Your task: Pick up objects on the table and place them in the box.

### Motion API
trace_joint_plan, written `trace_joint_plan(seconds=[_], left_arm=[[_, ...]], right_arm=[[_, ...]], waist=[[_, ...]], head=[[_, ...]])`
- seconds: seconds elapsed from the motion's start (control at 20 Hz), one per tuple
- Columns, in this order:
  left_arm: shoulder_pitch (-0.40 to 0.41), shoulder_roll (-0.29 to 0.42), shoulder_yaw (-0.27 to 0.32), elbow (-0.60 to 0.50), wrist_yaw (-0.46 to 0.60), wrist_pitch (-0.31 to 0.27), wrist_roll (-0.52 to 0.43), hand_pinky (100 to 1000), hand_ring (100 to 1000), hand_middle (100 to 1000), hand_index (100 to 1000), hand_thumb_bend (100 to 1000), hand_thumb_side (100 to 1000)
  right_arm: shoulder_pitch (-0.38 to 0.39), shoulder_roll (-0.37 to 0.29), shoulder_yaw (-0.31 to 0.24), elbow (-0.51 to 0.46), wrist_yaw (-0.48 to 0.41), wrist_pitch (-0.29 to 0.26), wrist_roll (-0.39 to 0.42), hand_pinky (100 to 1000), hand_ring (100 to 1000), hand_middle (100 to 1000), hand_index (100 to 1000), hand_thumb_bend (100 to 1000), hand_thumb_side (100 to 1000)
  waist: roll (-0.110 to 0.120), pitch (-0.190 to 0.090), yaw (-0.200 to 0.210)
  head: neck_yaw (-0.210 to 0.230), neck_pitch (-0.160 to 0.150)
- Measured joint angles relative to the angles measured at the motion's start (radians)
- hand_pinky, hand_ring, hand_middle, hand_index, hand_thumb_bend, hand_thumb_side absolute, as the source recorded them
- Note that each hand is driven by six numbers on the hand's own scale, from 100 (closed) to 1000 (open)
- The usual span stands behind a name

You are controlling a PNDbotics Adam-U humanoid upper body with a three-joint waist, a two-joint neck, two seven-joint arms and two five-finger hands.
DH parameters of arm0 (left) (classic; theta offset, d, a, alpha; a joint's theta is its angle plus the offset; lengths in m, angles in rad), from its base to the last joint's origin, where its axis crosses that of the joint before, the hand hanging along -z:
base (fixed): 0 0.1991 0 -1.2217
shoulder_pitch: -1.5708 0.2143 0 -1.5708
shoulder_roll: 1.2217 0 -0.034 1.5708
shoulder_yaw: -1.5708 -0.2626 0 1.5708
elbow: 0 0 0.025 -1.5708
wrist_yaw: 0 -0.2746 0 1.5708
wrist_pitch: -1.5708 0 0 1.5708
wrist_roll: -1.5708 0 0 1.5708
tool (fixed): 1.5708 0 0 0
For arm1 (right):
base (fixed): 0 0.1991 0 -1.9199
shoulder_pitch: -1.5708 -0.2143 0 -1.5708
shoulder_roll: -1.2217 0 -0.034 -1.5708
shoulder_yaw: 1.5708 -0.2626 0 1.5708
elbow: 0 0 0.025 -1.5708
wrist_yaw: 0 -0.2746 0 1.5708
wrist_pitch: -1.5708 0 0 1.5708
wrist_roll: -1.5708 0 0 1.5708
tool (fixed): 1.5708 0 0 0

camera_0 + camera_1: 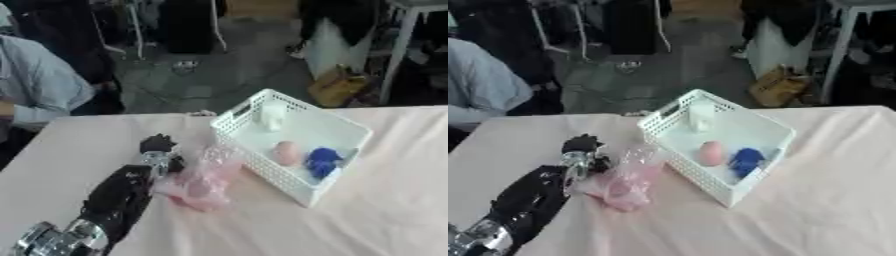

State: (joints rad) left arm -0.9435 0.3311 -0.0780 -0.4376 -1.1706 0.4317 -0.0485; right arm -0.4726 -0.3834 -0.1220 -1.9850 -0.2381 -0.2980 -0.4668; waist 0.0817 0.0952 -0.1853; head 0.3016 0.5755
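Evidently mid-pickup, the left robot hand (157, 152) curls its fingers onto the pink plastic bag (199, 184) lying on the desk (385, 210) beside the white box (302, 137), next needing a lift over its rim.

The surface (385, 210) is draped in pale pinkish cloth, matt, with soft creases toward 5 o'clock. The box (262, 165) is white plastic with perforated lattice walls and a smooth, slightly shiny floor. Inside it lie a smooth matt pink rounded thing (285, 152), a deep-blue thing (322, 161) that looks soft and fuzzy, and at 12 o'clock a pale translucent piece (273, 116). Just beside the box at 9 o'clock lies a crinkled, glossy, see-through pink plastic bag (203, 182). The left hand (156, 152) is matt black with a bright metal part, and polished silver metal shows at the wrist near 7 o'clock.
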Motion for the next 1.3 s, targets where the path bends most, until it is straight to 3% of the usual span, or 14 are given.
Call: trace_joint_plan(seconds=[0.65, 1.3], left_arm=[[-0.028, 0.032, -0.029, -0.080, 0.049, 0.020, -0.086, 100, 100, 100, 328, 100, 471], [-0.060, 0.050, -0.030, -0.120, 0.064, 0.043, -0.114, 100, 100, 100, 314, 100, 465]], right_arm=[[0.012, 0.000, 0.001, 0.000, 0.000, 0.009, -0.001, 821, 893, 748, 715, 100, 661], [0.012, 0.000, 0.006, 0.000, -0.002, 0.012, 0.000, 821, 893, 748, 716, 100, 659]], waist=[[0.003, -0.002, 0.004], [0.003, -0.002, 0.002]], head=[[-0.008, 0.013], [-0.020, 0.012]])
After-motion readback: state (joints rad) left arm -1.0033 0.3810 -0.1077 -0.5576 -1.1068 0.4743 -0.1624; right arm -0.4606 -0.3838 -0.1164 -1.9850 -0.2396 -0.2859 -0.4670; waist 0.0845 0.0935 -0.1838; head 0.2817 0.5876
